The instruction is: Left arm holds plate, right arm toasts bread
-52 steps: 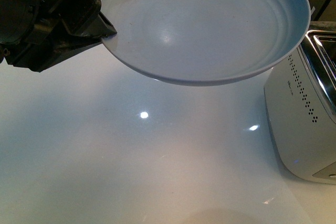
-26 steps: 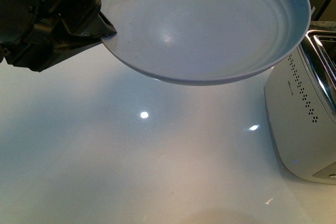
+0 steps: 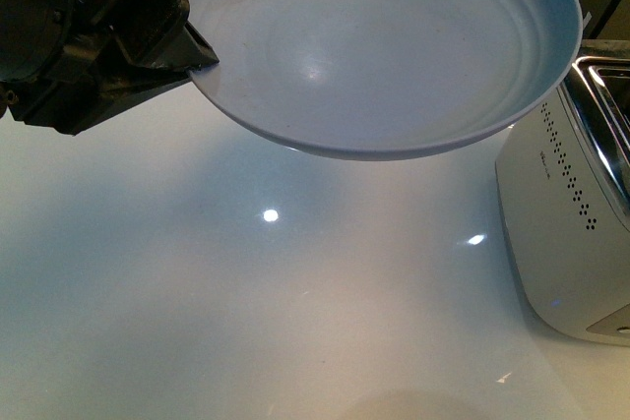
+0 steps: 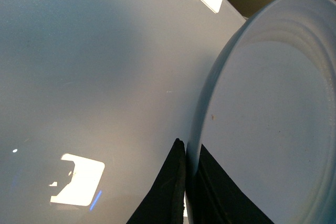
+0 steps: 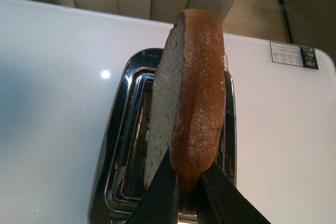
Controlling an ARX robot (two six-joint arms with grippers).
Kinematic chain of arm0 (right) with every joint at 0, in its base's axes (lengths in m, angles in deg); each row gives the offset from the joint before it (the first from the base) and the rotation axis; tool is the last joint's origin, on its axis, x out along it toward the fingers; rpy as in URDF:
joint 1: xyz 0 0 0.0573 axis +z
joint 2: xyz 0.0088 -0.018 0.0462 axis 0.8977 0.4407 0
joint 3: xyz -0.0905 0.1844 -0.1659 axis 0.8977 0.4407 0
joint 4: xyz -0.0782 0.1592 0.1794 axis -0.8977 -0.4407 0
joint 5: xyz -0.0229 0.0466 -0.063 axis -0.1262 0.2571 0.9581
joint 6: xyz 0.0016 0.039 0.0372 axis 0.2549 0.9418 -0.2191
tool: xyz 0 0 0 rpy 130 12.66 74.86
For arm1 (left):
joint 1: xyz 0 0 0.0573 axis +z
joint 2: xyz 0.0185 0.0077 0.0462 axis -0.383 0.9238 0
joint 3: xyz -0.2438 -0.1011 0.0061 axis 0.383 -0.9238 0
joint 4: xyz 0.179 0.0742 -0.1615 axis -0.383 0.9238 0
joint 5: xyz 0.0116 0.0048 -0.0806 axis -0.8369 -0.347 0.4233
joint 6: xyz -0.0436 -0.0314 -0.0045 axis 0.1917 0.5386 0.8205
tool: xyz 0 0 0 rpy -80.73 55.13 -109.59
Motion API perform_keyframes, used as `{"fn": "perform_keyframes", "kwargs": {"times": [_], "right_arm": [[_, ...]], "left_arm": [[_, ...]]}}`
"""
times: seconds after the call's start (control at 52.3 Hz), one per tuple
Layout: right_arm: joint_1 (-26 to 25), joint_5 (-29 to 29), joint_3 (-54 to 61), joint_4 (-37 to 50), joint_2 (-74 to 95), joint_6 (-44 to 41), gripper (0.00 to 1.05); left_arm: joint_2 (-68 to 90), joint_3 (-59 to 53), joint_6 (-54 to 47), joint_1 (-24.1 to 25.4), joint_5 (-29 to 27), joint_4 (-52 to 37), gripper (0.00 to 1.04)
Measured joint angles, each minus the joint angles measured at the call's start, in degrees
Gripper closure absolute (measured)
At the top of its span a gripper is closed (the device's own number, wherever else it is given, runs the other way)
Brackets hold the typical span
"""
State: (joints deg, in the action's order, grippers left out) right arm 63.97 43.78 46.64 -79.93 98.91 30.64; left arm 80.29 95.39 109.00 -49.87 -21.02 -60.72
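My left gripper [image 3: 202, 56] is shut on the left rim of the pale blue-grey plate [image 3: 394, 46] and holds it in the air, tilted, above the white table. In the left wrist view its black jaws [image 4: 187, 182] pinch the plate's rim [image 4: 210, 98] on both sides. The plate is bare. My right gripper [image 5: 189, 187] is shut on the crust edge of the brown bread slice [image 5: 191, 93] and holds it edge-on over the toaster's chrome slots [image 5: 131, 129]. The right gripper and the bread do not show in the front view.
The white toaster [image 3: 571, 233] with a chrome top stands at the right edge of the glossy white table [image 3: 246, 322], close under the plate's right side. A labelled sticker [image 5: 294, 55] lies on the table beyond the toaster. Chairs stand behind the table's far edge.
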Motion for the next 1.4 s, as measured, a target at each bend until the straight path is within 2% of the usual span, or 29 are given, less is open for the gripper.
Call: {"fn": "perform_keyframes", "kwargs": {"times": [0.708, 1.396], "right_arm": [[0.83, 1.97, 0.52, 0.92, 5.99, 0.24, 1.02], [1.75, 1.44, 4.13, 7.72, 15.10, 5.46, 1.02]], "left_arm": [[0.00, 0.00, 0.00, 0.00, 0.02, 0.00, 1.01], [0.00, 0.00, 0.00, 0.00, 0.02, 0.00, 1.01]]}}
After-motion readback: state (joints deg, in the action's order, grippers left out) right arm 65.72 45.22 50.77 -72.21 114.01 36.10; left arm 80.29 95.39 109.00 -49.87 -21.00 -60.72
